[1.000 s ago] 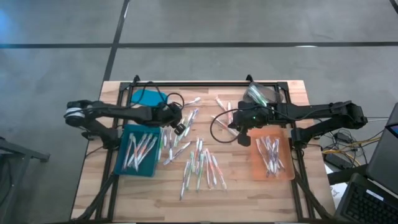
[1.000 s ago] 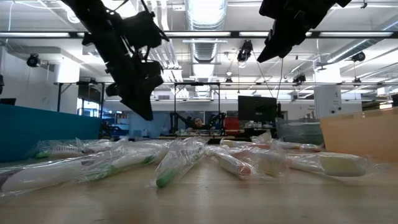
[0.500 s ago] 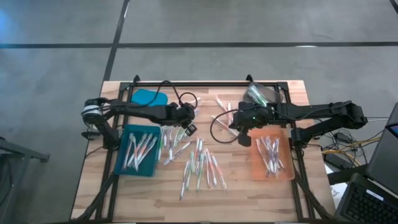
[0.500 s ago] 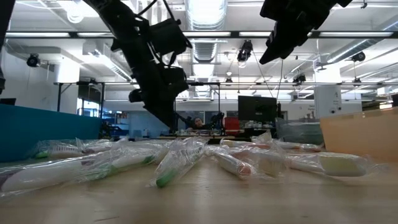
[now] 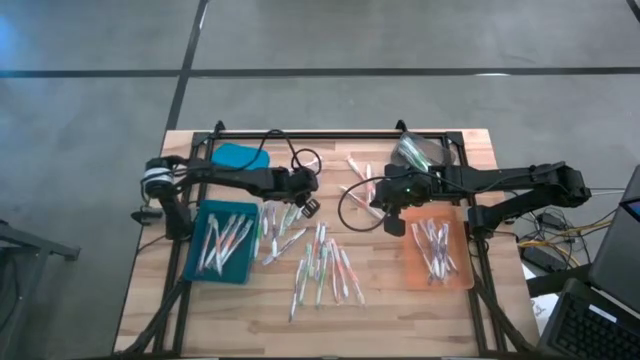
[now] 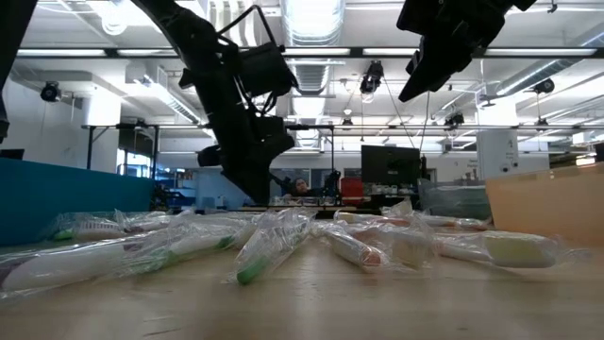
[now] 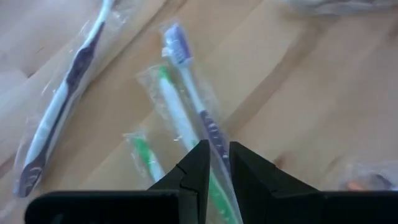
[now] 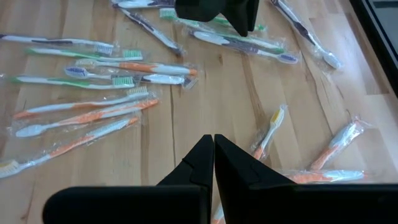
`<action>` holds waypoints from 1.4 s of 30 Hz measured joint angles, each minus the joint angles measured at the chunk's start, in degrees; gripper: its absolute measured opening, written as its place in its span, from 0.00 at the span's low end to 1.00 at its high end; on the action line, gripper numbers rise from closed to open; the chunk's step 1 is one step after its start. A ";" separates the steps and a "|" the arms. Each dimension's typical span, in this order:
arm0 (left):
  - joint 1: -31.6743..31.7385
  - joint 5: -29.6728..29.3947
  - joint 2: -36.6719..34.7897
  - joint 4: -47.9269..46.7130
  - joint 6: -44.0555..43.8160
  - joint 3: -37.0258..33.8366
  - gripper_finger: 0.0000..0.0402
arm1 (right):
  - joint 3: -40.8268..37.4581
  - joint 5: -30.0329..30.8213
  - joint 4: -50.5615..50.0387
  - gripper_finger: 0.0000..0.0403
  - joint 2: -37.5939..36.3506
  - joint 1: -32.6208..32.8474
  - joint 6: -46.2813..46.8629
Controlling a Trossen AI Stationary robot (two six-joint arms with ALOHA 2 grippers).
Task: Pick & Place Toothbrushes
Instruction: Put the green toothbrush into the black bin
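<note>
Several wrapped toothbrushes [image 5: 322,262] lie loose on the wooden table between the two trays. My left gripper [image 5: 308,205] hangs low over the ones at the far left of the pile, pointing steeply down. Its fingers stand slightly open [image 7: 219,152]. A purple-handled toothbrush [image 7: 188,84] lies flat under them, and its handle shows in the narrow gap. I cannot tell whether the fingers touch it. Two green toothbrushes [image 7: 166,106] lie beside it. My right gripper [image 5: 392,220] hovers shut [image 8: 213,142], well above the table, right of the pile.
A teal tray [image 5: 196,262] on the left and an orange tray [image 5: 462,262] on the right each hold several toothbrushes. A blue lid [image 5: 240,157] and a clear plastic bin [image 5: 415,152] lie at the far edge. Black cables [image 5: 350,205] loop near both wrists.
My left gripper has moved from beside the teal tray toward the table's right and down, close over the toothbrushes at the pile's left. Its finger gap looks the same. My right gripper has kept still.
</note>
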 joint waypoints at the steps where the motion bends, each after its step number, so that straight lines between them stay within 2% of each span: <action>1: 0.27 0.00 0.14 -0.10 -0.41 0.00 0.17 | 0.00 0.00 -0.01 0.02 0.00 0.00 0.06; 7: 2.12 0.04 0.46 -1.10 -1.41 0.17 0.19 | 0.00 0.00 -0.03 0.02 0.00 0.00 0.11; 15: 2.59 0.36 0.46 -1.12 -1.39 0.17 0.33 | 0.00 0.00 -0.03 0.02 0.00 0.00 0.11; 19: 2.71 0.46 0.46 -0.64 -1.39 0.15 0.37 | 0.00 0.00 -0.03 0.02 0.00 0.00 0.09; 31: 2.73 -0.15 0.77 1.10 -1.38 -0.39 0.35 | 0.00 0.00 -0.01 0.02 0.00 0.00 0.09; 42: 2.95 -0.37 5.44 2.26 -1.79 -0.36 0.35 | 0.00 0.00 0.06 0.02 0.00 -0.02 0.07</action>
